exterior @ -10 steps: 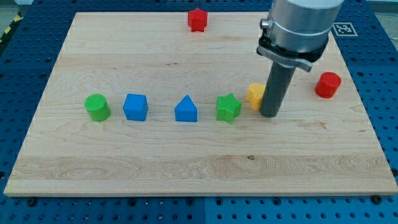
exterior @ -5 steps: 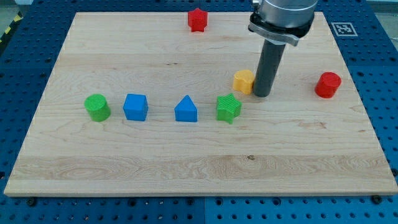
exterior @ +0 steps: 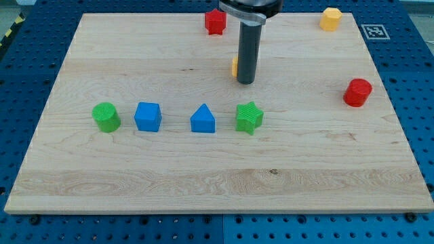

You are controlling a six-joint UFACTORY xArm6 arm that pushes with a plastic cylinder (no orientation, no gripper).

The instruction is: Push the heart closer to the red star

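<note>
The yellow heart is almost wholly hidden behind my rod; only a thin yellow edge shows at the rod's left side. My tip rests on the board right against it, on its right and slightly below. The red star sits at the board's top edge, up and to the left of the heart.
A row runs across the board's middle: green cylinder, blue cube, blue triangular block, green star. A red cylinder stands at the right. A yellow block sits at the top right corner.
My tip has moved up and to the left, pushing the yellow heart that way, toward the red star. The arm's body has left the top right, uncovering the yellow block there.
</note>
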